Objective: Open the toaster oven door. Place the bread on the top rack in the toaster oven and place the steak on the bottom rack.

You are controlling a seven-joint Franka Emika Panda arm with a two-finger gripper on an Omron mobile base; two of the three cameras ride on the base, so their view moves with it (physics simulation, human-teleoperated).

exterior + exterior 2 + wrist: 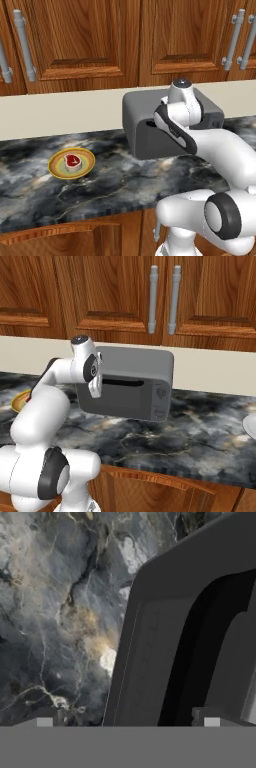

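Observation:
The toaster oven (pixel 150 102) (pixel 145 361) stands on the counter against the back wall. Its dark toaster oven door (pixel 125 401) (pixel 155 145) (pixel 150 662) stands upright against the front, with a dark slot along its top. My gripper (pixel 127 722) (pixel 98 390) hovers close to the door's upper left corner, open, its fingertips (pixel 45 721) wide apart and holding nothing. One tip is over the door front and the other over the counter. The steak (pixel 72 161) lies on a yellow-green plate (pixel 55 169) to the left of the oven. The bread is out of view.
The dark marble counter (pixel 115 185) (pixel 200 441) (pixel 55 612) runs left and right of the oven. Wooden cabinets (pixel 90 40) with grey handles (pixel 153 298) hang above. The edge of a white plate (pixel 250 427) shows at the far right. My own arm covers part of the oven front.

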